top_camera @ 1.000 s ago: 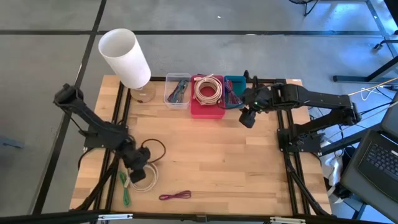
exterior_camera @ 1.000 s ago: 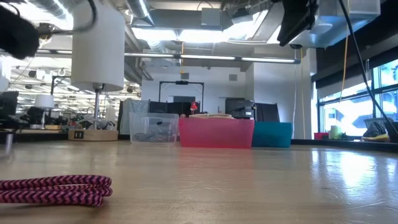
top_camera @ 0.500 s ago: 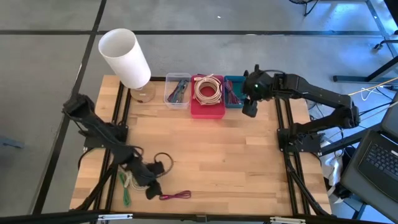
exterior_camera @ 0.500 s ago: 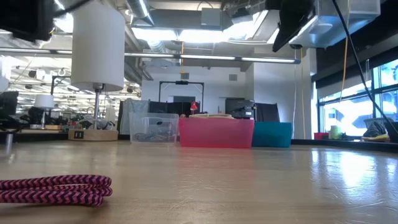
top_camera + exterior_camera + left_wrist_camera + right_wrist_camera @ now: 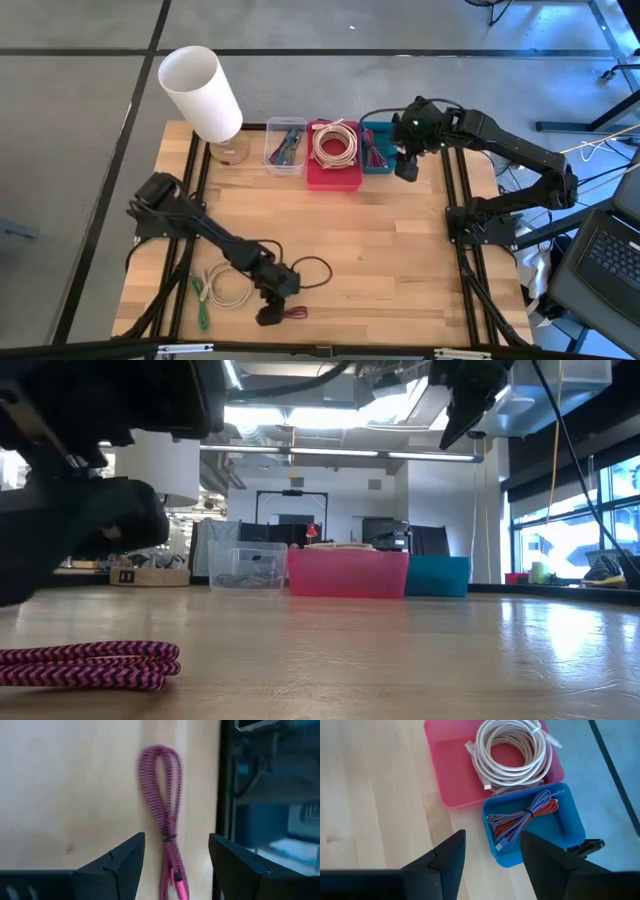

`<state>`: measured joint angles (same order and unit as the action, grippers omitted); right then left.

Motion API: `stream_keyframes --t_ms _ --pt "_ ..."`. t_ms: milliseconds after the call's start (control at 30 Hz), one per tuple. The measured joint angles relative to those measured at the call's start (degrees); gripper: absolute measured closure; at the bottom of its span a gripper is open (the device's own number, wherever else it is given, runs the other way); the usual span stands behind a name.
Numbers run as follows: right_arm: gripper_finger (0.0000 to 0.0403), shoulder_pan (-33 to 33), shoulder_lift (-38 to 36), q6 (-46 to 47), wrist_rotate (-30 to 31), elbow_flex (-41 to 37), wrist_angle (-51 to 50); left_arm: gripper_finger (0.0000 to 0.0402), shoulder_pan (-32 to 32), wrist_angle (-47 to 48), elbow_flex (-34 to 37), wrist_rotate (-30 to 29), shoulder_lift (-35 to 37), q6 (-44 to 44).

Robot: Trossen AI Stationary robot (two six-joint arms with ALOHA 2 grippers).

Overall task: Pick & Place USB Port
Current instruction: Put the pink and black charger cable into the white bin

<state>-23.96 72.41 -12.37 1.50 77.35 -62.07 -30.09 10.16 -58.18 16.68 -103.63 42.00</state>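
High view shows the left gripper (image 5: 272,312) down at the near edge of the table (image 5: 400,270), sitting right over the pink braided cable (image 5: 293,313). In the left wrist view that cable (image 5: 167,820) lies folded in a long loop on the wood, running between the two fingers (image 5: 117,865), which are spread wide with nothing in them. So it's lined up for a grab, but the grab isn't done, as far as I can tell.

The right gripper (image 5: 405,168) hangs up by the far side, just beside the blue bin (image 5: 379,128). Its wrist view looks down on the blue bin (image 5: 570,820), which already has a bundle of purple and red cables (image 5: 525,817) in it, and on the pink bin (image 5: 445,795) next to it with a white coiled cable (image 5: 507,747). Right fingers are apart too, holding nothing.

There's also a clear bin (image 5: 285,147) with some dark cables, a white lamp (image 5: 200,92) at the far left corner, plus a white cable (image 5: 228,291) and a green cable (image 5: 201,300) loose on the table near the left arm.

My read: sorting is partway. Some cables are binned, several are loose, and the pink one looks next. It needs closing on, lifting and carrying across to a bin. Which bin, I can't say.
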Motion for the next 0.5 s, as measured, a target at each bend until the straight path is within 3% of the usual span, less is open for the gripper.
stream_keyframes --t_ms 267,500 --pt "0.021 -0.32 -0.05 4.55 -0.28 0.02 0.7 0.019 -2.54 4.5 -1.01 0.3 -3.36 -1.97" --pt "0.021 -0.29 -0.08 10.81 -0.28 0.02 2.1 0.0207 -6.01 4.06 -0.91 -7.26 -3.79 -2.73"
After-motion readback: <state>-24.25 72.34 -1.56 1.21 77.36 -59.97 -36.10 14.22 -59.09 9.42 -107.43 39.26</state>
